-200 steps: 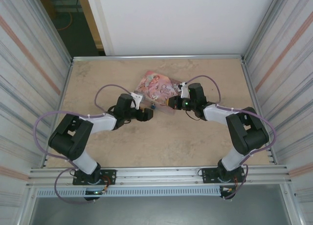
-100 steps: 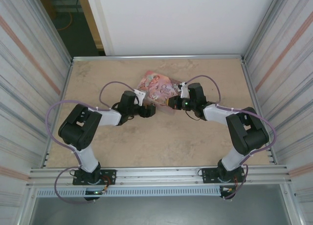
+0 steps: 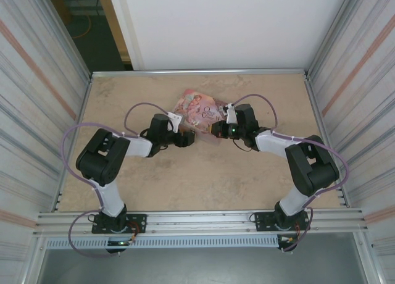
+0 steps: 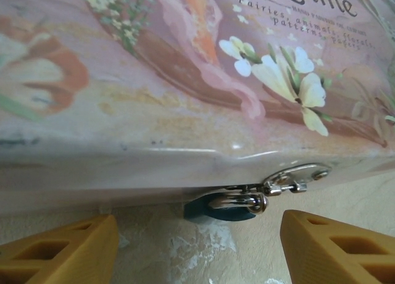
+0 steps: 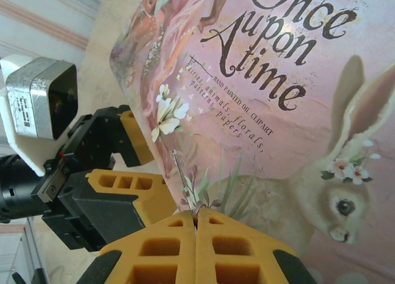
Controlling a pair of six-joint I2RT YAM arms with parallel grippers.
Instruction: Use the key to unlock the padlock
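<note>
Under the tin (image 4: 185, 80) edge, the padlock (image 4: 225, 205) sits inside the wide-open left gripper (image 4: 199, 234), likely for steadying; the right gripper (image 5: 196, 221) pinches the key (image 5: 183, 182).

On the pink tin lid (image 5: 308, 129) I read "Once upon a time" in large dark script, with smaller lines beneath: "hand painted oil clipart" and "fairies, animals, florals, patterns, papers".

Pink tin (image 5: 308, 142) bears painted flowers and a rabbit; padlock (image 4: 213, 210) blue, key (image 5: 180, 175) silvery.
</note>
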